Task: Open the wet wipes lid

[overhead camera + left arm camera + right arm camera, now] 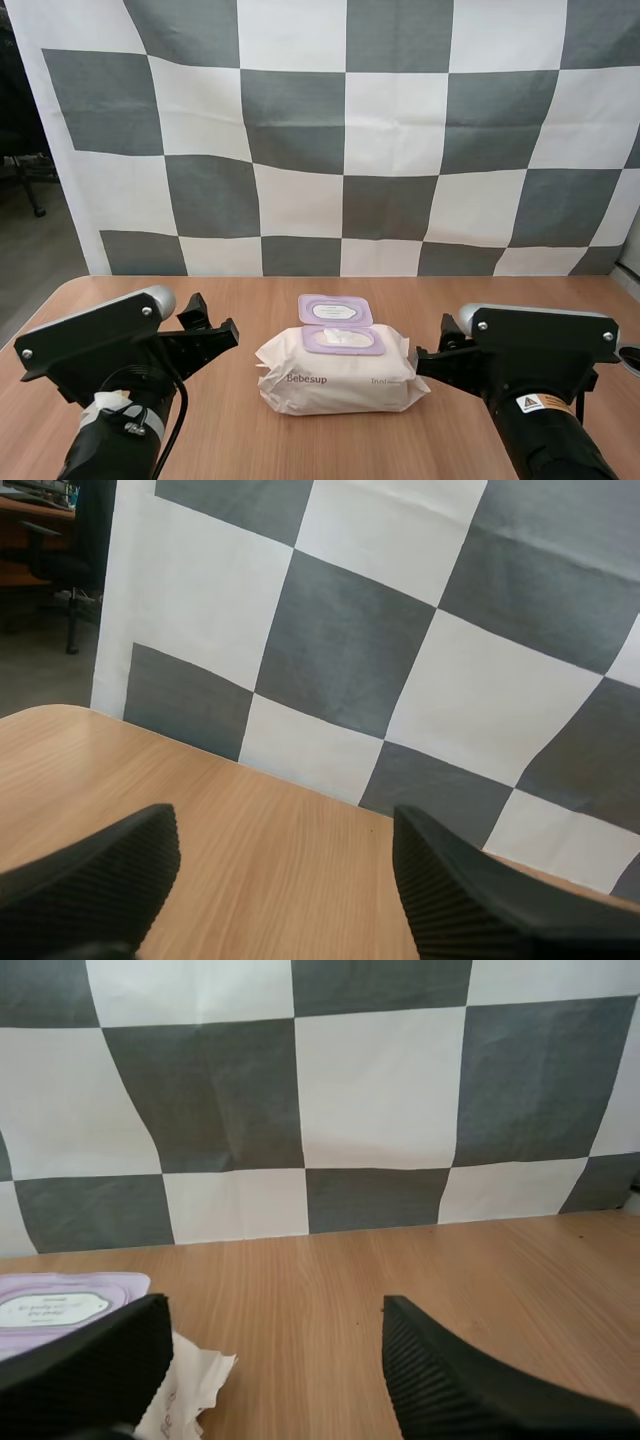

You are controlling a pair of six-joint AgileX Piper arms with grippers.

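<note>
White wet wipes pack (338, 386) reads "Bebesup".

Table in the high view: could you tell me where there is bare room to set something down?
Free: the table strip between the open lid and the far edge, and the strip between the wet wipes pack and the near edge. Crowded: both sides of the pack, flanked by the left gripper and right gripper.

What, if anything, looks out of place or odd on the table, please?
Only that the purple lid of the wet wipes pack already stands flipped open, a wipe showing in the opening. Nothing looks spilled or damaged.
</note>
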